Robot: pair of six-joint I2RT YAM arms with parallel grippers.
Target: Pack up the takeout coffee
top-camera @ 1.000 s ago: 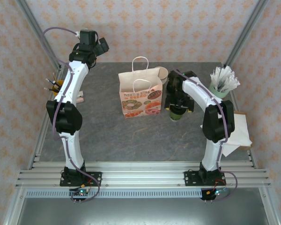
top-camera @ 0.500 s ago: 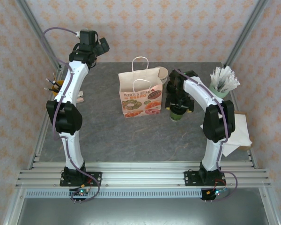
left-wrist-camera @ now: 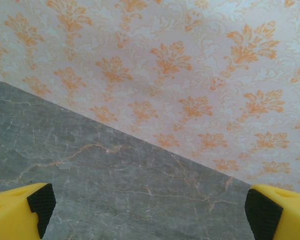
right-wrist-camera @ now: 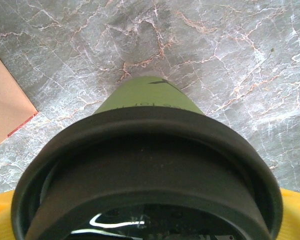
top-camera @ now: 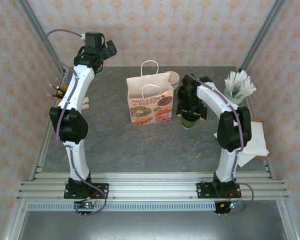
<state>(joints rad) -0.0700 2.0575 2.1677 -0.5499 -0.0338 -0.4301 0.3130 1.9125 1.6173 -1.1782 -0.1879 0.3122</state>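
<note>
1. From the right wrist, the black lid (right-wrist-camera: 150, 160) of the takeout coffee (right-wrist-camera: 149, 95) blocks your sight of the right gripper's (top-camera: 191, 114) pads. Its yellow fingers (right-wrist-camera: 0, 222) show at the lower corners. The jaws stand spread wide, one on each side of the lid, and you cannot tell whether they touch it.
2. From above, the right arm covers most of the cup. A pale round object (top-camera: 173, 78) behind the paper bag (top-camera: 150, 102) is half hidden. A holder of dark sticks (top-camera: 57, 89) behind the left arm is too small to name.
3. The left gripper (left-wrist-camera: 150, 210) is raised at the back, its jaws released wide with nothing between them.
4. The worktop (top-camera: 140, 145) is grey veined stone. The walls (left-wrist-camera: 190, 60) carry cream paper with orange flourishes.
5. The coffee stands upright on the worktop just right of the bag, not touching it. The bag stands upright with its handles up, and you cannot see inside it. A mint cup (top-camera: 234, 98) at the far right holds white wrapped sticks (top-camera: 240, 82).
</note>
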